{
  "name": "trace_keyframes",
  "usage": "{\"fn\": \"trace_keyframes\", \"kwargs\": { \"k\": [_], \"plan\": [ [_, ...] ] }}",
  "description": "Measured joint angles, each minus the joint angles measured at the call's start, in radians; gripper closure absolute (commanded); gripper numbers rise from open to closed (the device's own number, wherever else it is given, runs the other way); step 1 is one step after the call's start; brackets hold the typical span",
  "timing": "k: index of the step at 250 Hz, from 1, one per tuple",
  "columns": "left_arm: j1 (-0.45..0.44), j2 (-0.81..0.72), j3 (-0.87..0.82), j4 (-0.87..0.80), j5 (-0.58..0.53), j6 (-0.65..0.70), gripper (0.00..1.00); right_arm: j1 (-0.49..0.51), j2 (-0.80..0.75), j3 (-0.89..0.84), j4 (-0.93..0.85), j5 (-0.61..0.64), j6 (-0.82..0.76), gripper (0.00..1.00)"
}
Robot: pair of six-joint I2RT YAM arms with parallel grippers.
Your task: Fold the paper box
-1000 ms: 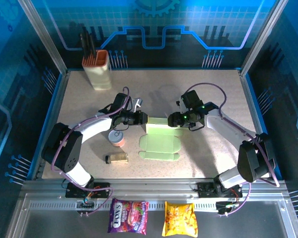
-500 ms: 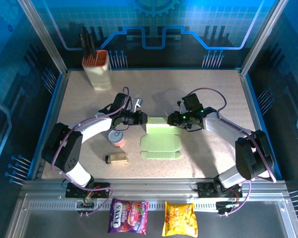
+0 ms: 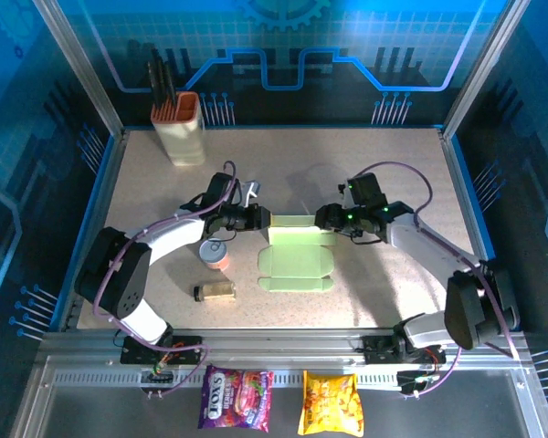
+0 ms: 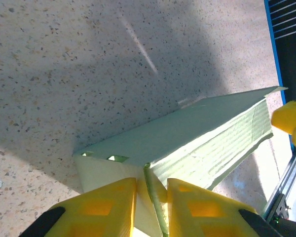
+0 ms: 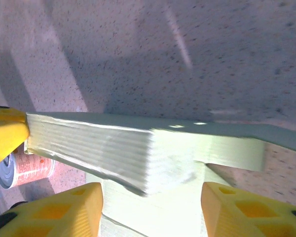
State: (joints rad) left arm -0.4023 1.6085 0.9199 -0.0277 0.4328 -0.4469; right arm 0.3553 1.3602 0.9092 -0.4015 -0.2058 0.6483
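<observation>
Status: paper box (image 3: 297,260) mid table (image 3: 393,173), raised rear wall's long axis runs L-R between both arms. left gripper (image 4: 152,200) pinches narrow on the wall's left end flap. right gripper (image 5: 152,210) is spread wide, straddling the right end, prob the left opens next.

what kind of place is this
Probably a lab robot cell: aluminium frame, blue panels, a left arm and right arm at a paper box, snack packs out front.
</observation>
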Motion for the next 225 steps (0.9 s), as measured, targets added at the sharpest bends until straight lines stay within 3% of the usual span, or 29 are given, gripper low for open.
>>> {"fn": "trace_keyframes", "kwargs": {
  "k": [52, 142, 187, 225],
  "plan": [
    [0.019, -0.022, -0.021, 0.008, -0.018, -0.012, 0.76, -0.076, -0.035, -0.11, 0.01, -0.003, -0.012, 0.4],
    [0.024, -0.03, -0.025, 0.008, -0.035, -0.026, 0.76, -0.081, 0.088, -0.16, 0.157, -0.054, 0.003, 0.36],
    [0.031, -0.03, -0.026, 0.007, -0.036, -0.026, 0.76, -0.081, 0.137, -0.169, 0.244, -0.085, 0.027, 0.36],
    [0.034, -0.03, -0.026, 0.008, -0.036, -0.026, 0.76, -0.081, 0.145, -0.182, 0.291, -0.103, 0.05, 0.43]
  ]
}}
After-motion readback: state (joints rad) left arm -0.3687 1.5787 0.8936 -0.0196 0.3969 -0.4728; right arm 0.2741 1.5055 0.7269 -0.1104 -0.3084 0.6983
